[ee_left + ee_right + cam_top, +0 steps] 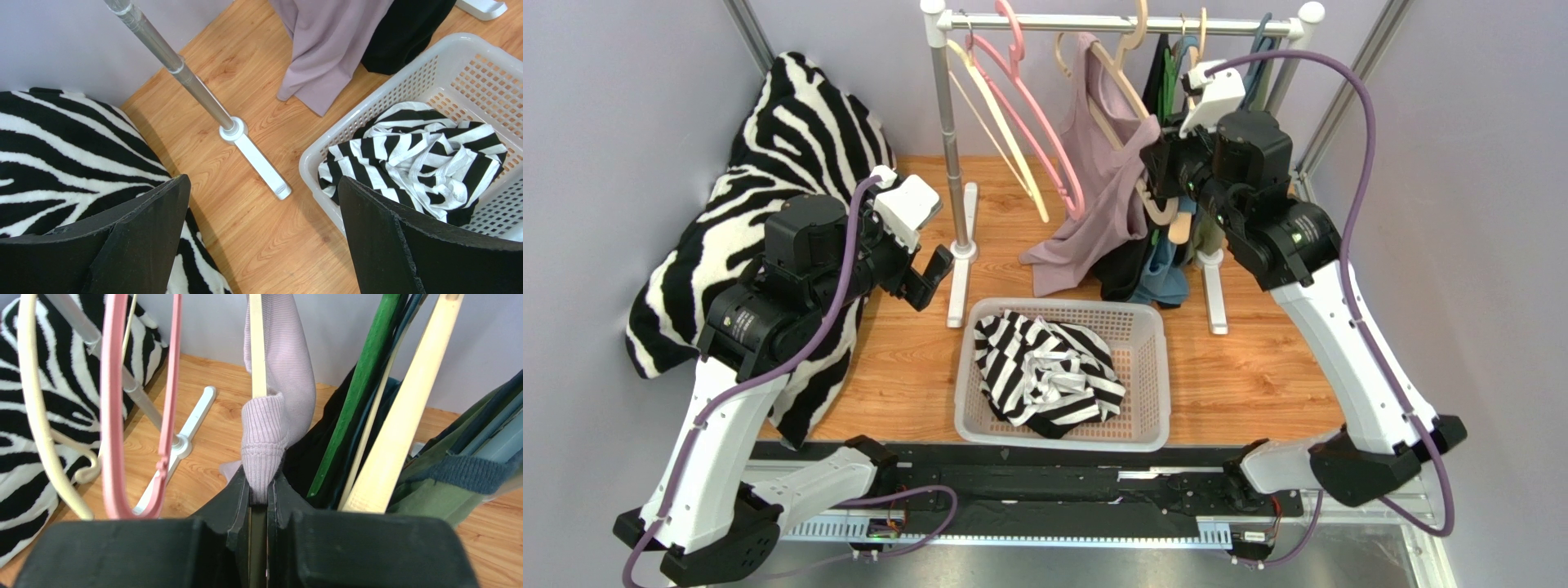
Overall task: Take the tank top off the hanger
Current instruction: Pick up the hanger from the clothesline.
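The mauve tank top [1100, 184] hangs on a pale wooden hanger [1124, 74] at the middle of the rail, its hem draping to the table. My right gripper [1161, 172] is at the hanger's right shoulder. In the right wrist view that gripper [261, 484] is shut on the bunched ribbed strap of the tank top [270, 435], with the hanger's arm [258, 349] running down between the jaws. My left gripper [934, 276] hovers left of the rack's foot. Its jaws [264, 202] stand wide open over bare wood, holding nothing. The tank top's hem [331, 49] lies beyond it.
A white basket [1149, 321] holding a black-and-white striped garment [1044, 368] sits front centre. A zebra cushion [787, 159] fills the left. A bare pink hanger and a bare cream one hang left of the tank top. Dark and green garments [1167, 263] hang right of it. The rack's left post [946, 135] stands close to my left gripper.
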{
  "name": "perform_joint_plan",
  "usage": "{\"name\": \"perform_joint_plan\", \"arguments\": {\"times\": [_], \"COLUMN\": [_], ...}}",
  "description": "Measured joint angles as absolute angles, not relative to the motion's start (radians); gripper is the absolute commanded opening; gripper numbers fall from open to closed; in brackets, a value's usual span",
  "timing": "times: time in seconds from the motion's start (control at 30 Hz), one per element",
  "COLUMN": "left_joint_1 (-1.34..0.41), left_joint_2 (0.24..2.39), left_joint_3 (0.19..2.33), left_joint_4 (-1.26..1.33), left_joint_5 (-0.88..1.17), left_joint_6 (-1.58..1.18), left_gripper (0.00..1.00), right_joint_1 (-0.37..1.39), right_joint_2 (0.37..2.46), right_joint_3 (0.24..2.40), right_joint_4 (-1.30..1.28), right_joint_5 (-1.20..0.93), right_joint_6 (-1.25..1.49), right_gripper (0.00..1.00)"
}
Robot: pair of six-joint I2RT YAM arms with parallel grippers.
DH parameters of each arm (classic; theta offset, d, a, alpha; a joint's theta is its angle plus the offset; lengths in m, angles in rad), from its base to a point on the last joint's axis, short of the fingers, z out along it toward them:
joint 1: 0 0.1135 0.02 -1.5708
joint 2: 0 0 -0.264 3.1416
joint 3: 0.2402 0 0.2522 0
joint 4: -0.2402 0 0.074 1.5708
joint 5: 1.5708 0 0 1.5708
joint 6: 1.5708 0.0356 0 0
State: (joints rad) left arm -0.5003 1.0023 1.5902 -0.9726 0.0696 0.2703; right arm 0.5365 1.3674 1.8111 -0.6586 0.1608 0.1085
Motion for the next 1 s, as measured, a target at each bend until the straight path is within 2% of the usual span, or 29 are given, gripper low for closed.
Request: {"name": "perform_joint_plan", "arguments": {"times": [0.27,0.67,0.8,1.0], "left_joint_1": [-0.500,-0.499,-0.498,-0.497], "left_joint_2": [1.002,1.002,1.003,1.003], "left_joint_3": [1.590,1.590,1.591,1.591], "left_joint_4": [-0.973,-0.974,-0.976,-0.976], "left_joint_5": [0.070,0.068,0.068,0.066], "left_joint_6": [0.270,0.271,0.271,0.271], "left_gripper": [0.99,0.99,0.99,0.99], "right_joint_1": [0.558,0.571,0.572,0.573], "right_joint_2": [1.156,1.100,1.031,0.963], "right_joint_3": [1.620,1.570,1.627,1.874], "right_joint_4": [-0.609,-0.664,-0.730,-0.802], "right_joint_5": [0.069,-0.010,-0.043,-0.123], "right_joint_6": [0.115,0.118,0.117,0.117], "right_gripper": [0.00,0.00,0.00,0.00]}}
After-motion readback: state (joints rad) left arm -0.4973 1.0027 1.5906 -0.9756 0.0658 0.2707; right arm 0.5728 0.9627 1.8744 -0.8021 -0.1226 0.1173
